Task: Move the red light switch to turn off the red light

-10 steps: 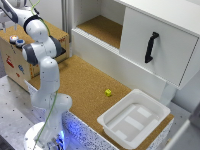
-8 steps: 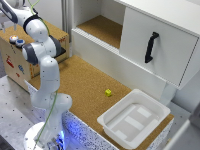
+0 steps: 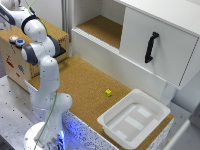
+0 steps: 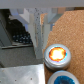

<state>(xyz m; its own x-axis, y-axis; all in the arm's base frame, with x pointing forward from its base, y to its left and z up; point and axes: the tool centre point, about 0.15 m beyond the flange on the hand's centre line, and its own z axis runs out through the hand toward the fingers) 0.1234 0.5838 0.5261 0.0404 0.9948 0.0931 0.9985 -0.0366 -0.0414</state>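
Light glows red right below the wrist cam, beside the blue cap on the box at the tabletop's far corner; we can't see the switch, and the end effector is half open, closing.

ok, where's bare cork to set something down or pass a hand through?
Most free: the cork top between the arm and the yellow block, running back to the cabinet front. The open cabinet shelf looks bare too. Crowded: the white tray fills the near corner, and the arm covers the wooden box.
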